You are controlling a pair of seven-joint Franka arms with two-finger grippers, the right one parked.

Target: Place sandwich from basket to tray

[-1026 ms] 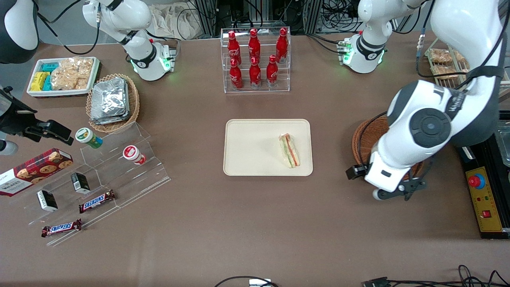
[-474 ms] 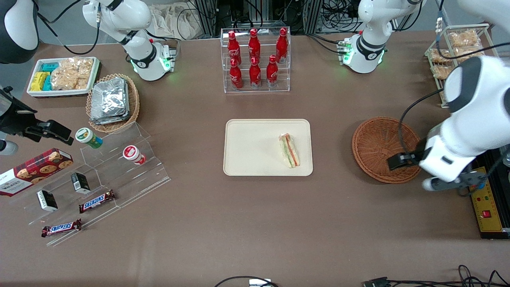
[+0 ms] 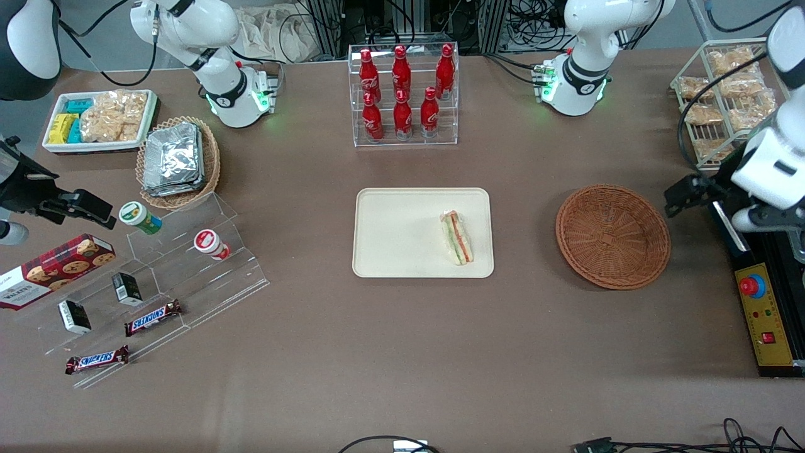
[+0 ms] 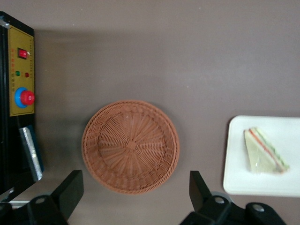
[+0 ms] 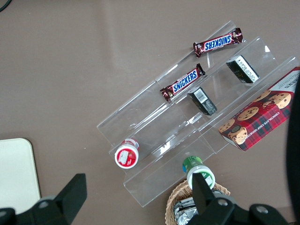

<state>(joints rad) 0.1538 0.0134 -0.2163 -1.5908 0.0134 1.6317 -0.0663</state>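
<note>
The sandwich [image 3: 457, 237] lies on the cream tray [image 3: 396, 233] in the middle of the table, near the tray's edge that faces the basket. The reddish-brown wicker basket [image 3: 612, 236] holds nothing. My left gripper [image 3: 770, 219] hangs high above the table beside the basket, over the black control box at the working arm's end. In the left wrist view the gripper [image 4: 134, 187] is open, its fingers [image 4: 70, 190] wide apart with nothing between them. That view looks down on the basket [image 4: 130, 146], the tray [image 4: 239, 178] and the sandwich [image 4: 265, 151].
A control box with a red button [image 3: 764, 314] lies beside the basket. A wire rack of snack bags [image 3: 717, 107] stands farther from the camera. A clear rack of red bottles [image 3: 402, 94] stands past the tray. An acrylic stand [image 3: 157, 277] and a foil-packet basket [image 3: 178, 160] sit toward the parked arm's end.
My left arm has swung away from over the basket toward the working arm's end of the table and risen. The basket now shows whole. The sandwich has not moved.
</note>
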